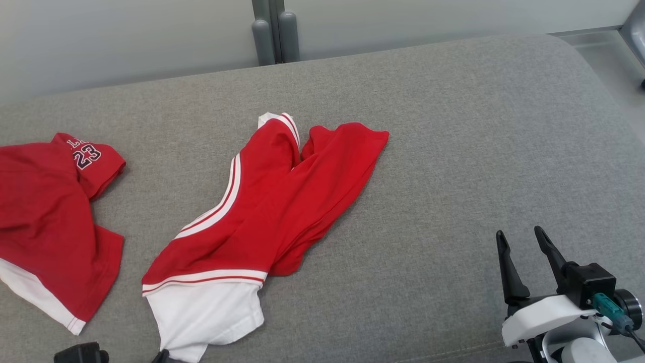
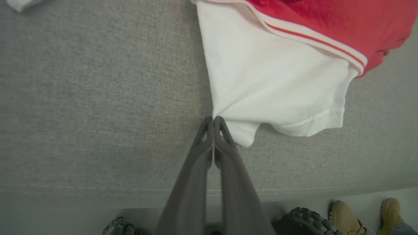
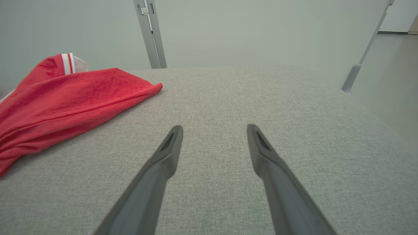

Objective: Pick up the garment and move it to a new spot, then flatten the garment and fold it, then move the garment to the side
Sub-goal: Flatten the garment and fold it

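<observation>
Clamped shut with the left claw (image 2: 214,121) on the edge of the white hem of the crumpled red-and-white jersey garment (image 1: 262,201), lying mid grey padded tabletop (image 1: 453,151), with the right claw (image 3: 214,129) spread wide, empty. Could slip free on lifting, given so thin a bite.

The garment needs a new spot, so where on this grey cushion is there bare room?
The widest bare patch of the cushion lies right of the garment, bounded by the right tool and the far edge. A narrow strip separates the garment from the numbered red shirt; that left side is crowded.
</observation>
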